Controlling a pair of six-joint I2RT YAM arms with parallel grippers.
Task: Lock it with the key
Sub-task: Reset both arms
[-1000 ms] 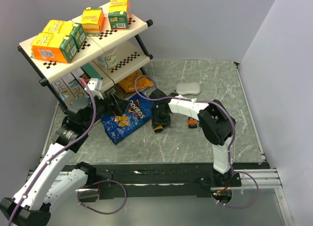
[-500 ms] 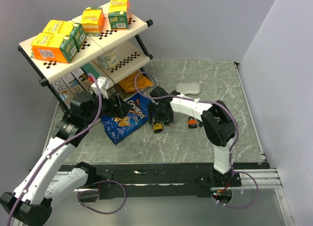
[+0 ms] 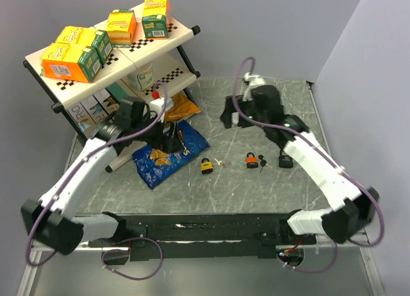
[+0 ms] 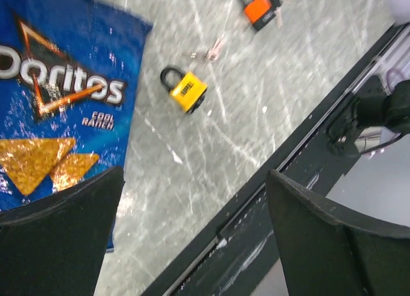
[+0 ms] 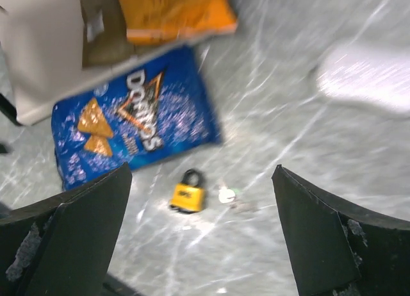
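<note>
The left end effector (image 4: 195, 180) hangs open and empty over the edge of the Doritos bag (image 4: 57, 97). The right end effector (image 5: 202, 173) is raised above the table (image 3: 269, 97), its fingers wide apart and holding nothing. The key (image 3: 262, 162) lies on the table between the orange padlock (image 3: 252, 159) and the black padlock (image 3: 286, 161). The yellow padlock (image 3: 206, 166) lies further left, with silver keys (image 3: 220, 162) beside it.

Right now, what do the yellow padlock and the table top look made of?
Yellow padlock: yellow coated body, plastic or painted metal, can't tell; dark shackle, probably metal. Table top: grey stone-look with white veins; real stone or laminate unclear.
</note>
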